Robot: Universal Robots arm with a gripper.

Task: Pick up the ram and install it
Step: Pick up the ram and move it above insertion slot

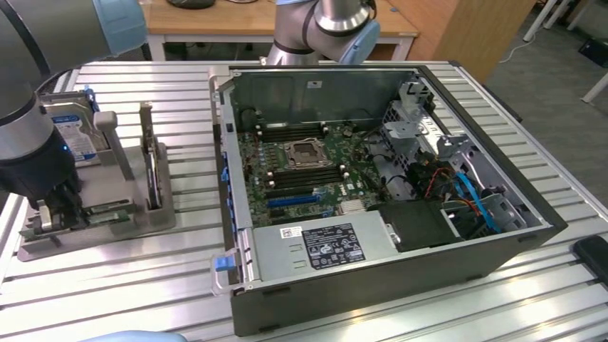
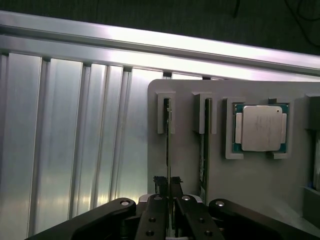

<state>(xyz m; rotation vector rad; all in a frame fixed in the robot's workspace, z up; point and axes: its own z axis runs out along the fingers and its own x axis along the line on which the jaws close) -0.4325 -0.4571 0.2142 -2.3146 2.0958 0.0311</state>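
Observation:
The ram (image 2: 168, 145) is a thin green stick standing on edge in the first slot of a grey holder (image 2: 250, 190). My gripper (image 2: 168, 183) is down over the near end of the stick, with its dark fingers (image 2: 160, 189) pinched shut on the stick's edge. A second stick (image 2: 205, 150) stands in the neighbouring slot. In the exterior view my gripper (image 1: 50, 216) is low over the holder (image 1: 114, 234) at the exterior view's left, and the ram (image 1: 112, 210) reaches out from it toward the open computer case (image 1: 380, 271).
A square silver processor chip (image 2: 261, 128) lies in a recess beside the slots. A hard drive (image 1: 74, 132) stands upright behind the holder. The motherboard (image 1: 304, 160) lies exposed inside the case, with an empty socket (image 1: 306, 151) and long black slots either side. All rests on a slatted aluminium table (image 1: 142, 299).

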